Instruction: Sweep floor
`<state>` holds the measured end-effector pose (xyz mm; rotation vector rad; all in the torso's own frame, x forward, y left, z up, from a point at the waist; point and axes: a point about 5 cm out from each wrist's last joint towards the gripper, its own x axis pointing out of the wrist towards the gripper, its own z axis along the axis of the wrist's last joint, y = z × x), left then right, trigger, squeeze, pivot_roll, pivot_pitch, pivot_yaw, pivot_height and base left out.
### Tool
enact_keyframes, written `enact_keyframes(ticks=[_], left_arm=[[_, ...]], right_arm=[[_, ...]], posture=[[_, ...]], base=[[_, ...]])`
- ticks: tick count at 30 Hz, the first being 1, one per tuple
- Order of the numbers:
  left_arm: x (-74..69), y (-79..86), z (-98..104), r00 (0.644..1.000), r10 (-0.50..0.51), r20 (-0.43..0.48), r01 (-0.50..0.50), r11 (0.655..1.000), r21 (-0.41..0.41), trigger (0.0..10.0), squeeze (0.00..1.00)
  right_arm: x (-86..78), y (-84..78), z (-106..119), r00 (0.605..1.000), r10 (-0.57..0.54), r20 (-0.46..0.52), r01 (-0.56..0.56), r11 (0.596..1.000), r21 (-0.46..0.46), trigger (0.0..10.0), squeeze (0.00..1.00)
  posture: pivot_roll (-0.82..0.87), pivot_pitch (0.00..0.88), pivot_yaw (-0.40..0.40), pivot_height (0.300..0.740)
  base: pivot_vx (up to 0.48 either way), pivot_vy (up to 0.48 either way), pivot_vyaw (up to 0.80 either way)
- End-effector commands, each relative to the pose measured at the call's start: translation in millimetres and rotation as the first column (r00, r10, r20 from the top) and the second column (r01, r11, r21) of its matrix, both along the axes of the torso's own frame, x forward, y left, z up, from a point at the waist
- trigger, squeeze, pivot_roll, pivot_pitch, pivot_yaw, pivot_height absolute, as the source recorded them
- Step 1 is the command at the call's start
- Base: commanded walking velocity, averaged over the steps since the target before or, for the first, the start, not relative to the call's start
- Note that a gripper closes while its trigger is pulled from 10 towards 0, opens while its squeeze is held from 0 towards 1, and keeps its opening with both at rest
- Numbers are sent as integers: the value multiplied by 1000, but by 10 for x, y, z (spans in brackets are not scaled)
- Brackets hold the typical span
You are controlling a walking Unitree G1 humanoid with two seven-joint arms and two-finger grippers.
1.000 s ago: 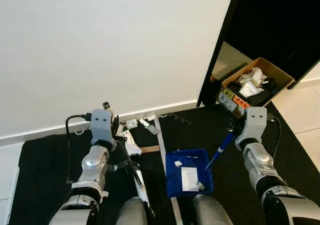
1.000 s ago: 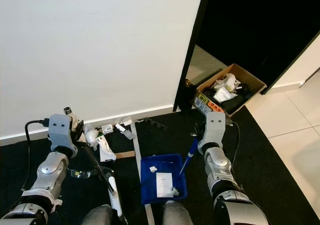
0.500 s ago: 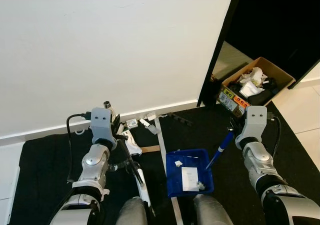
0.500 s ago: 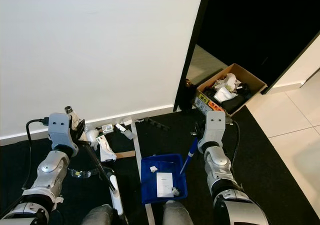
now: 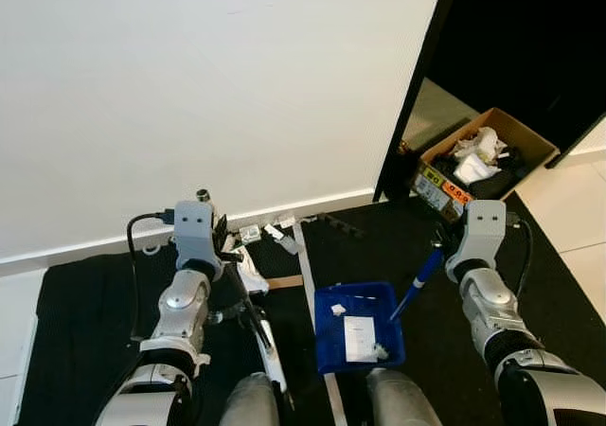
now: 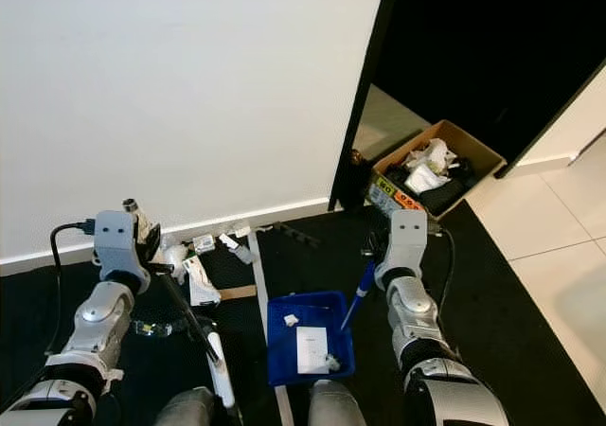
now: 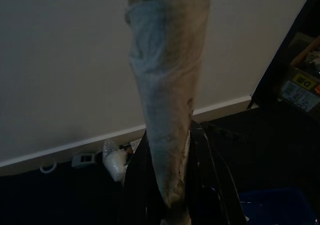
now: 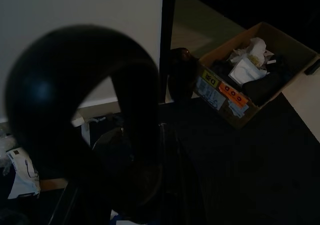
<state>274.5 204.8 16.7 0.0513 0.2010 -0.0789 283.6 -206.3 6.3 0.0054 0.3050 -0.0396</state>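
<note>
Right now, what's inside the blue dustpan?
The blue dustpan holds a flat white paper, a small white scrap and a crumpled bit. The pan's bottom under the paper is hidden.

Head views bright and sharp, wrist views dim (near objects blurred)

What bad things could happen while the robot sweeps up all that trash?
The blue dustpan already holds paper scraps; tipping its handle, held by the right gripper, might spill them back onto the black mat.

The litter sits close to the white wall, so the brush in the left gripper could push pieces against the baseboard instead of into the pan.

The brush could also knock the robot's own legs.
</note>
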Motion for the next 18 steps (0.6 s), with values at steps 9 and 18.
enact_keyframes(ticks=[9,18], left_arm=[[-42,7,-39,1000,-20,-15,20,1000,-11,10000,0],[-62,-17,-50,999,-34,-17,34,999,-19,10000,0]], right_arm=[[8,-7,-5,1000,-28,-9,29,999,28,10000,0],[14,-7,2,1000,-30,-7,30,999,27,10000,0]], posture=[[57,15,-4,740],[61,24,-2,740]], base=[[0,0,0],[0,0,0]])
